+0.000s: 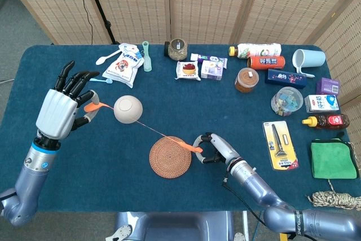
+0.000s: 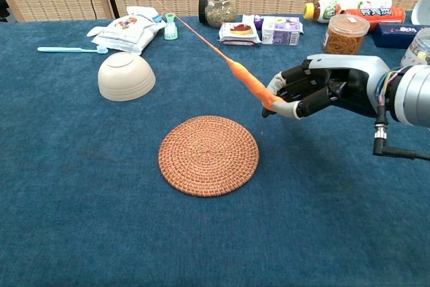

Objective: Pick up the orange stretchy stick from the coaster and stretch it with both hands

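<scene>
You've got the orange stick (image 2: 252, 87) off the coaster (image 1: 170, 157) and pulled out long, up in the air between both hands. Your right hand (image 1: 211, 149) sits at about 3 o'clock from the coaster, just past its rim, fingers curled in and pinching the fat end of the stick. In the chest view that hand (image 2: 324, 88) is clearly above the table, with the thick orange end poking out at its thumb side.

Your left hand (image 1: 63, 109) is way out at roughly 10 o'clock from the coaster, well apart from the right one. It pinches the other orange end low on the hand while the rest of the fingers (image 1: 79, 78) fan out wide. The chest view doesn't show this hand at all; the stick just runs off the top edge.

Between the two ends the stick thins to a fine orange thread, passing over the upside-down white bowl (image 1: 128, 109) in the head view. The bowl rests on the blue table (image 2: 101, 220) at around 11 o'clock from the coaster, near it but not touching. Past the bowl a light blue toothbrush (image 2: 70, 49) lies flat.
</scene>
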